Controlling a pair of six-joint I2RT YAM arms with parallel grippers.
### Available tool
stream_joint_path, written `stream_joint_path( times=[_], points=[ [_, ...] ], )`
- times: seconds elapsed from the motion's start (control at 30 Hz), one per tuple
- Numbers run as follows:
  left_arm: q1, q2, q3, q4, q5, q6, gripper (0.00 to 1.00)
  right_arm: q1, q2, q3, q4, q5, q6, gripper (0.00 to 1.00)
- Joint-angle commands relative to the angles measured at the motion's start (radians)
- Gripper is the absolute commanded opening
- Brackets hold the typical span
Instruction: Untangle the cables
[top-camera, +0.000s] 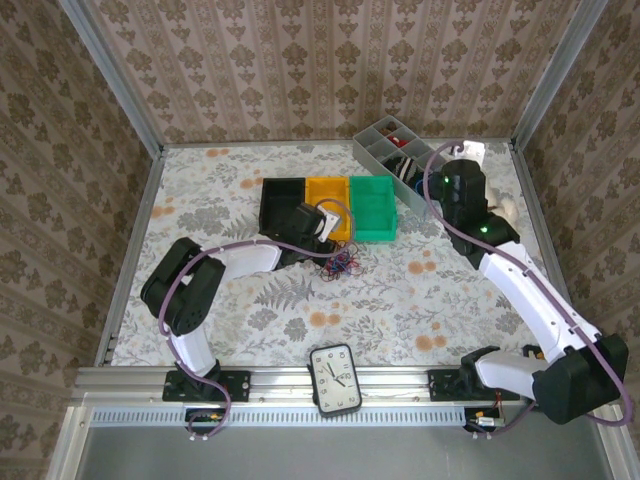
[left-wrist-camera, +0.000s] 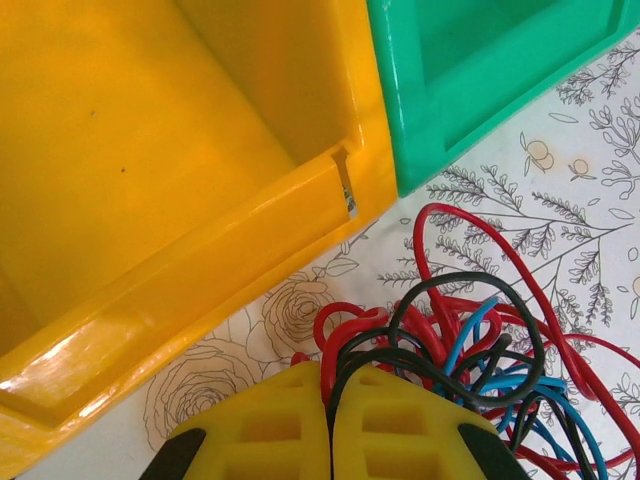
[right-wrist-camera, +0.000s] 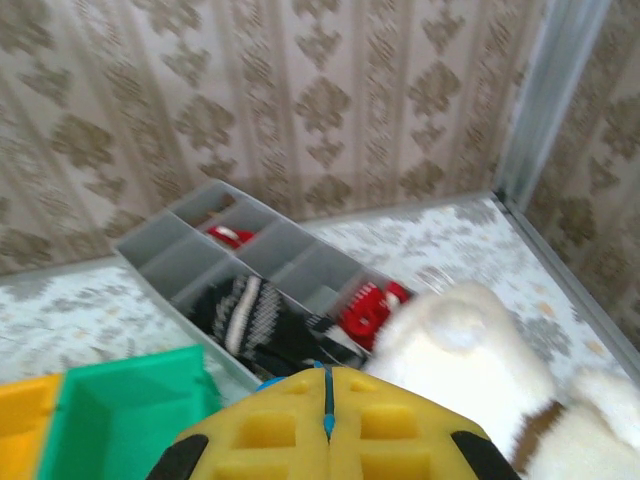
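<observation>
Untangling looks barely begun — the left gripper (left-wrist-camera: 327, 378) has its jaws pinched on a black strand of the cables (left-wrist-camera: 470, 360), bunched just ahead and right of them, while the right gripper (right-wrist-camera: 326, 378) hangs well away, jaws clenched together — so the next move calls for a slow outward pull.

Light: bright and even in the top view — shadows soft and short.
Glare: pale sheen on the yellow bin (left-wrist-camera: 60, 370), lower left of the left wrist view.
Blur: right wrist view soft throughout — white plush toy (right-wrist-camera: 470, 350) smeared.
Sharp: cables (left-wrist-camera: 470, 350), left wrist view.
</observation>
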Motion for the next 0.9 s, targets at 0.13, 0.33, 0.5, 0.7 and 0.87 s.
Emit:
stream_joint_path(
  times=[0.13, 0.33, 0.5, 0.7, 0.87],
  points=[
    [0.001, 0.016, 0.024, -0.003, 0.023, 0.001, 0.0, -0.061, -0.08, 0.01, -0.028, 0.031, -0.011, 0.01],
    [0.001, 0.023, 0.034, -0.008, 0.027, -0.001, 0.0, -0.06, -0.112, 0.069, -0.015, 0.021, -0.06, 0.01],
    [0.001, 0.026, 0.037, -0.01, 0.031, -0.001, 0.0, -0.058, -0.137, 0.095, 0.011, -0.022, -0.051, 0.01],
    [0.001, 0.03, 0.04, -0.013, 0.031, -0.001, 0.0, -0.061, -0.178, 0.101, 0.082, 0.01, -0.093, 0.01],
    [0.001, 0.032, 0.041, -0.016, 0.033, 0.001, 0.0, -0.126, -0.157, 0.122, 0.014, 0.003, -0.078, 0.0]
  ],
)
